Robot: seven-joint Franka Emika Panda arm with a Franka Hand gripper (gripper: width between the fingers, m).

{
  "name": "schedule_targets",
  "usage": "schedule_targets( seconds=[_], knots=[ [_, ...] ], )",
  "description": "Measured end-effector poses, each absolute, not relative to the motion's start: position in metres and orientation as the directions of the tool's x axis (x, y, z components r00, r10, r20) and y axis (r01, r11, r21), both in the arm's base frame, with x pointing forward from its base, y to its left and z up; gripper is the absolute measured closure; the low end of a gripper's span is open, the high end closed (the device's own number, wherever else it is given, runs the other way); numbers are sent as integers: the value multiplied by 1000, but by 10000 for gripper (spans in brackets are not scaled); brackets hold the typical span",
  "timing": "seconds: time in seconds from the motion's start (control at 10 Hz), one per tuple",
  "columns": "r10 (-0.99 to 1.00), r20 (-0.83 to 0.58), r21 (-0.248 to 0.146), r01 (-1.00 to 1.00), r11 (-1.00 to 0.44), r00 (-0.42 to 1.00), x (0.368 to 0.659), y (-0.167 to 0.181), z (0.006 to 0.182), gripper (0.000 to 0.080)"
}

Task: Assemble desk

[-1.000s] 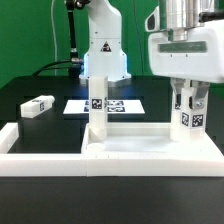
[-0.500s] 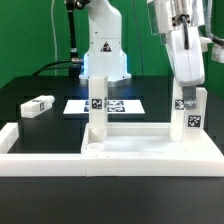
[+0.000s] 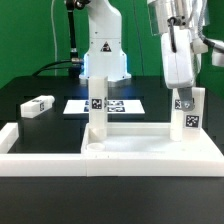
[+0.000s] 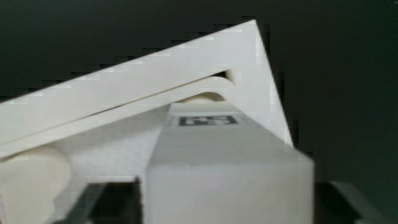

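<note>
The white desk top (image 3: 150,150) lies flat at the front. Two short square legs stand upright at its back corners: one (image 3: 97,108) towards the exterior view's left and one (image 3: 187,118) towards its right. My gripper (image 3: 187,97) hangs over the top of a third upright leg, at the front right corner, open, its fingers straddling the leg's upper end. In the wrist view the leg (image 4: 222,165) with its tag rises between the fingers of the gripper (image 4: 222,212), with a dark gap on each side. The corner of the desk top (image 4: 143,90) lies beyond it. A fourth leg (image 3: 37,105) lies loose on the table at the exterior view's left.
The marker board (image 3: 122,105) lies flat behind the desk top. Long white border bars (image 3: 40,140) frame the front and the left of the work area. The arm's white base (image 3: 103,50) stands at the back, in front of a green backdrop.
The gripper has turned about the front right leg and then spread its jaws off it. The leg stays upright in the desk top's corner. Nothing else moved.
</note>
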State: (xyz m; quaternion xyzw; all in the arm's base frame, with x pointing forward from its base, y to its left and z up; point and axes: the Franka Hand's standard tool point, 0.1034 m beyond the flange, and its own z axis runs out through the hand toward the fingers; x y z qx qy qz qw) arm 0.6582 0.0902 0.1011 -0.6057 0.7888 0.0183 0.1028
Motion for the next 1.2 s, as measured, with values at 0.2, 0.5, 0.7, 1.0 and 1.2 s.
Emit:
schedule_targets(
  seconds=[0.2,0.5,0.7,1.0,1.2],
  knots=[
    [-984,-107,-146,-981,-126,142,662,100,105,194],
    [-944,-77,-161,-939,-305,320,661,99,104,152],
    [-889,-46,-166,-881,-443,456,661,98,104,150],
    [-630,16,-143,-622,-770,776,664,95,106,150],
    [-644,14,-142,-636,-758,765,664,95,106,272]
  ],
)
